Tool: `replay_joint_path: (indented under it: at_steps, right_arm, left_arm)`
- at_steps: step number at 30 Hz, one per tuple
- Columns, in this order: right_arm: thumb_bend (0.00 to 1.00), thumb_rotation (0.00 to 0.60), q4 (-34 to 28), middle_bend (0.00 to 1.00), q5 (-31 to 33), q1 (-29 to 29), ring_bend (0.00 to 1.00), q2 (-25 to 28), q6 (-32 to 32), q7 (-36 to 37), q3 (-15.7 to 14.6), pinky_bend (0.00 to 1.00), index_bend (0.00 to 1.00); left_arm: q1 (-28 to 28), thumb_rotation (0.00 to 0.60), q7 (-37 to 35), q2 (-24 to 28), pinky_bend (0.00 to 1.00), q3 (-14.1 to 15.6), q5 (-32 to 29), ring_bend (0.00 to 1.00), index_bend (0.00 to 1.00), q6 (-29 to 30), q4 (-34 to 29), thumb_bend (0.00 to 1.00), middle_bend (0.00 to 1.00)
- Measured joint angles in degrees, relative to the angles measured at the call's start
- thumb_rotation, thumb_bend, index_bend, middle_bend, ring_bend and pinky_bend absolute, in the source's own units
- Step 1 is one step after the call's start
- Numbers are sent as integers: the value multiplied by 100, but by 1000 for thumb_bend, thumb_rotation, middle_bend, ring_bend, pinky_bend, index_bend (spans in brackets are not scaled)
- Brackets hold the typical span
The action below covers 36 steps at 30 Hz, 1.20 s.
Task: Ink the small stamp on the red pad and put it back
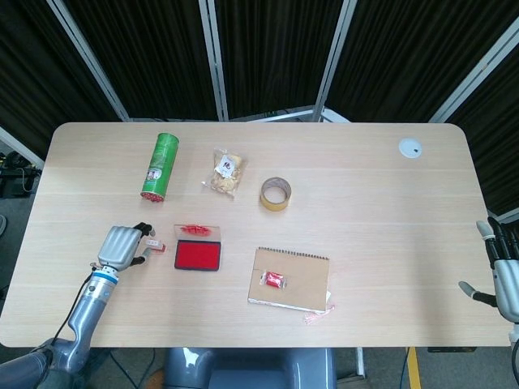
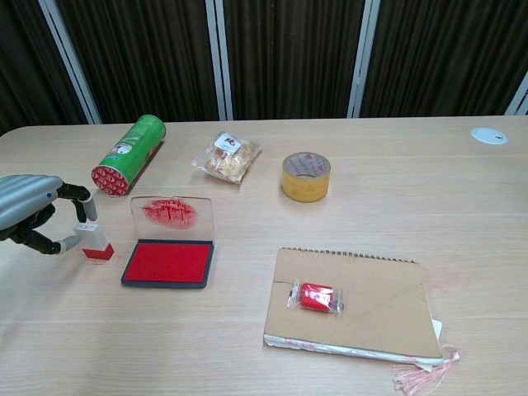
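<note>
The small stamp (image 2: 95,240), with a white handle and a red base, stands upright on the table just left of the red ink pad (image 2: 169,261). The pad's clear lid (image 2: 173,218) is raised, and the stamp shows beside the pad (image 1: 197,255) in the head view as well (image 1: 155,242). My left hand (image 2: 33,213) reaches in from the left. One fingertip (image 2: 85,204) touches the stamp's handle and the thumb (image 2: 59,245) sits a little left of its base, so the hand does not yet pinch the stamp. My right hand (image 1: 503,275) hangs off the table's right edge, fingers apart and holding nothing.
A green tube can (image 2: 129,154) lies behind the stamp. A snack bag (image 2: 226,156) and a roll of tape (image 2: 306,176) sit mid-table. A brown notebook (image 2: 363,309) with a wrapped red candy (image 2: 314,297) on it lies front right. A white disc (image 2: 490,135) is at the far right.
</note>
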Motion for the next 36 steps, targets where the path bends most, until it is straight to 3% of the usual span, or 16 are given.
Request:
replay_joint_path:
  at_steps: [14,36]
  right_arm:
    - [0,600,-10,0,45,25,0,30,-80,96,0,0,0]
    - [0,600,6,0,87,46,0,34,-140,137,-8,0,0]
  left_arm:
    - [-68,600,-125,-272,909,81,112,837,410,56,485,362,402]
    - [-130,600,-329,-366,906,105,144,833,511,76,585,370,487]
